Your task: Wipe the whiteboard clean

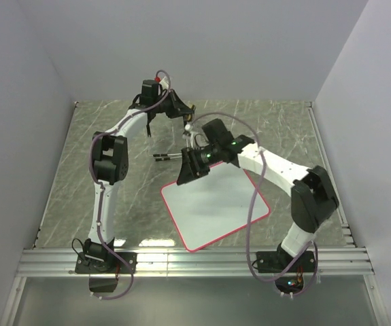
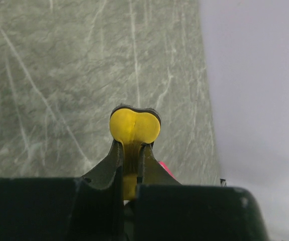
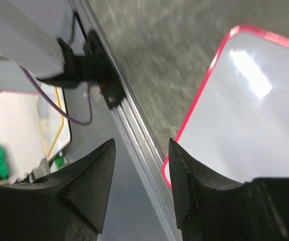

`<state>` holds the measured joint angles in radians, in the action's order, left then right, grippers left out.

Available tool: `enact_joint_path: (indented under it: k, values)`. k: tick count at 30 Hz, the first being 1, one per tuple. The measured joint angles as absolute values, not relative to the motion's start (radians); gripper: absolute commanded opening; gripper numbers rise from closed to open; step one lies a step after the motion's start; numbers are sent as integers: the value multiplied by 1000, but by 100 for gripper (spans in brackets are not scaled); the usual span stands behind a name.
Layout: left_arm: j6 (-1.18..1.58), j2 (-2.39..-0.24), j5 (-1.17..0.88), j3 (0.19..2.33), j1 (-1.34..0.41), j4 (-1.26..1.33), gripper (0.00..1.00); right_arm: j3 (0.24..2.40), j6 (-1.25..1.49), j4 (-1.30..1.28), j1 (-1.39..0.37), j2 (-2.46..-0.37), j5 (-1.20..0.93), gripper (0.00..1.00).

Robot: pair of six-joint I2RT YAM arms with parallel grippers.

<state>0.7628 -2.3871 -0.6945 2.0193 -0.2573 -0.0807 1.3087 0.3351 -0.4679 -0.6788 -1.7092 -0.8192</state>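
Note:
The whiteboard (image 1: 215, 204), white with a thin red-pink frame, lies flat on the marble table in front of the right arm; I see no marks on its surface. It also shows in the right wrist view (image 3: 245, 110). My right gripper (image 1: 183, 174) hovers over the board's far left corner, its jaws open and empty (image 3: 141, 145). My left gripper (image 1: 183, 112) is far back near the wall, well away from the board. It is shut (image 2: 132, 144) on a small yellow rounded object (image 2: 134, 125).
A thin dark wire object (image 1: 166, 157) lies on the table just behind the board's far left corner. An aluminium rail (image 1: 195, 258) runs along the near table edge, also seen in the right wrist view (image 3: 134, 145). Grey walls enclose the back and sides.

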Motion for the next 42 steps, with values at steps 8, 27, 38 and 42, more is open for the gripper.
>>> enact_joint_path:
  k: [8,27,38,42]
  values:
    - [714,-2402,-603,2044,-243,-193,0,1341,385,-434,-601,-1608,-745,56]
    - [658,-2334,-394,2114,-139,-318,99,1102,479,-437,-363,-1351,-484,71]
    - [589,-1901,-179,1848,-157,-387,99,1040,490,-463,-266,-1326,-353,71]
    - [583,-1724,-107,1689,-197,-423,99,971,509,-457,-213,-1303,-338,71]
